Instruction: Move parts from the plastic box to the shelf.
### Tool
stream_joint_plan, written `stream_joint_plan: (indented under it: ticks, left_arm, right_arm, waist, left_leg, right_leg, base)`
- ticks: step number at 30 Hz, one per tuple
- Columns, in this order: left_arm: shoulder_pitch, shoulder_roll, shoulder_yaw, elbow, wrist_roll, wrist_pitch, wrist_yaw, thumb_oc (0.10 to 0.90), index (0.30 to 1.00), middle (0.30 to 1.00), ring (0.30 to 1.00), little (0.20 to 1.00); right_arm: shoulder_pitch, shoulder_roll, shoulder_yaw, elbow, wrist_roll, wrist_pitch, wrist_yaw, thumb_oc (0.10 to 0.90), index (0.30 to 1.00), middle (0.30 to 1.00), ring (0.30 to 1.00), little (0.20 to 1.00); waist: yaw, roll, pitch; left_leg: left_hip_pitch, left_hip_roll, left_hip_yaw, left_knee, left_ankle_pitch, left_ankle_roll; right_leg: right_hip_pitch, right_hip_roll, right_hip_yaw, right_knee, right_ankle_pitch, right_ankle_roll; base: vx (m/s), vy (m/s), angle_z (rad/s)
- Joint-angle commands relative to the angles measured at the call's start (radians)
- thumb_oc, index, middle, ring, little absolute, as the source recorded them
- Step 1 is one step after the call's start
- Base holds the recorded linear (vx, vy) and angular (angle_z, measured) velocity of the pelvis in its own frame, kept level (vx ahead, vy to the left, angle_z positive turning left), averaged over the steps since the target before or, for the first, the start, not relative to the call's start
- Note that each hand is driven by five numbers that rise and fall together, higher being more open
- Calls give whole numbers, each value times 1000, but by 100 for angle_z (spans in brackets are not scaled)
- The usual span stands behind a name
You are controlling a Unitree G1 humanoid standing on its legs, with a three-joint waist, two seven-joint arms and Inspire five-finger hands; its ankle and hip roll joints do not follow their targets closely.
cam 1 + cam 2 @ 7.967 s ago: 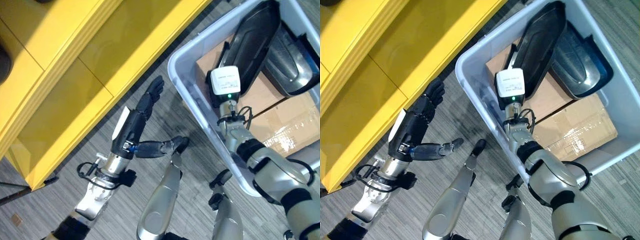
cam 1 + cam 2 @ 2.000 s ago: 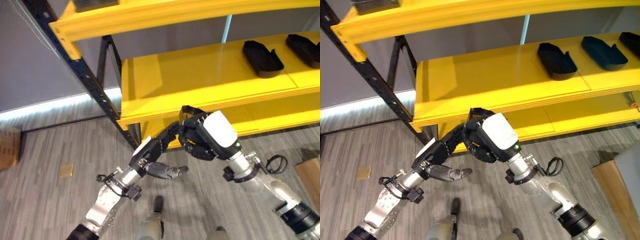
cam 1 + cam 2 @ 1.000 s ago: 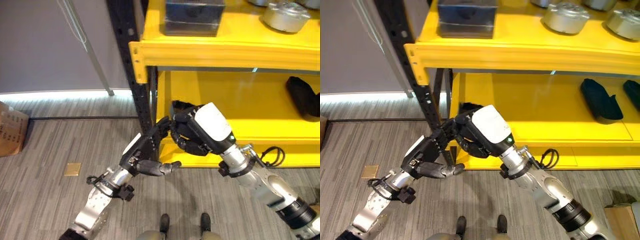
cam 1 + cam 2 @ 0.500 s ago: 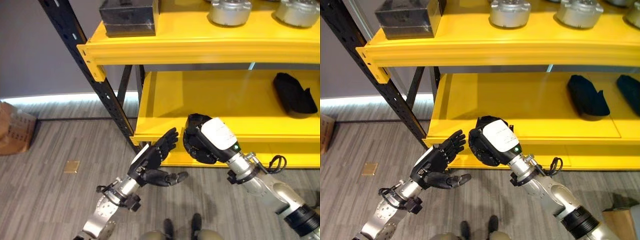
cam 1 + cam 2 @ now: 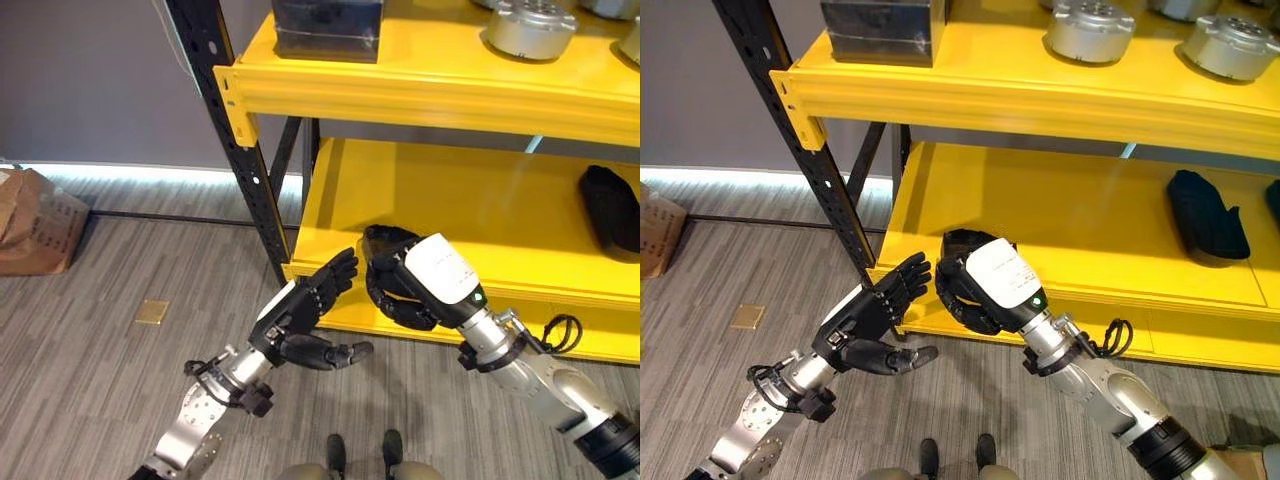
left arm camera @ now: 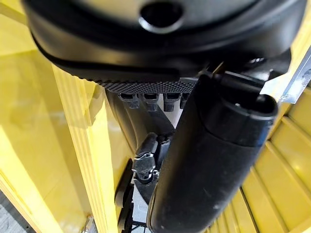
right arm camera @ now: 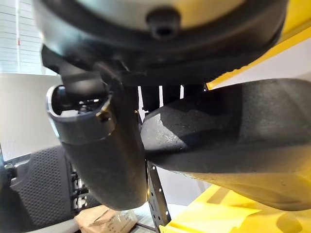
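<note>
Carrying a black part [image 5: 962, 268] toward the yellow shelf [image 5: 1060, 215]: it is gripped in the right hand [image 5: 985, 285], fingers curled round it, right at the front edge of the lower shelf board. Not yet set down; in the right wrist view the dark foam-like part [image 7: 218, 141] is seen pinched between thumb and fingers.

Left hand [image 5: 300, 315] is held just beside it at 9 o'clock of the right hand, fingers straight and spread, nothing gripped. Whether its fingertips touch the part can't be told from the eye views, probably apart.

Already on the lower shelf: a black moulded part [image 5: 1205, 215] at 3 o'clock, well apart from the carried one. Upper board carries a dark box [image 5: 885, 25] and round metal parts [image 5: 1095, 30]. A black upright [image 5: 800, 150] stands at 10 o'clock of the hands. The plastic box is not seen here.

Risks from here:
- Part is level with the board's front lip; if pushed forward without lift, it could be jammed against the edge and levered out of the grip.
- Release too near the edge: part could tip off onto the floor.
- Left hand is close to the upright and the shelf corner; a knock is likely if it is swung inward.
- Clearance under the upper beam looks ample, so a small lift should be safe.
</note>
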Motion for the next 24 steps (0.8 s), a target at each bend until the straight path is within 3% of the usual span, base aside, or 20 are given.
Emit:
stream_joint_plan:
  ticks: [1,6,12,24]
  left_arm:
    - [-18,-9,32,-86,-34,-122,8,900,1000,1000,1000,1000]
    - [-23,-45,32,-61,-46,-122,41,900,1000,1000,1000,1000]
    - [-1,-45,45,-68,-28,-116,21,900,1000,1000,1000,1000]
    - [14,-44,38,-80,-20,-95,23,900,1000,1000,1000,1000]
  right_arm:
    - [-217,16,-7,-55,26,-1,-77,400,300,300,300,300]
    - [-264,47,31,-13,126,32,-54,400,300,300,300,300]
    - [-227,60,43,-28,128,17,-19,400,300,300,300,300]
    - [-195,93,51,-39,139,16,-19,400,300,300,300,300]
  waist:
    - [23,-28,-102]
    - [35,-33,-107]
    - [38,-22,-112]
    - [41,-10,-131]
  left_leg:
    - [-4,125,-69,-42,8,-113]
    - [4,155,-55,-37,17,-130]
    - [15,184,-59,-24,25,-148]
    - [35,195,-69,-36,28,-158]
  right_leg:
    - [21,-69,-57,-15,58,67]
    - [35,-61,-84,-14,38,51]
    - [66,-58,-106,-14,20,38]
    - [92,-67,-118,-24,13,40]
  base:
    - [17,-203,-41]
    - [45,-177,-16]
    - [51,-107,-14]
    - [27,-12,2]
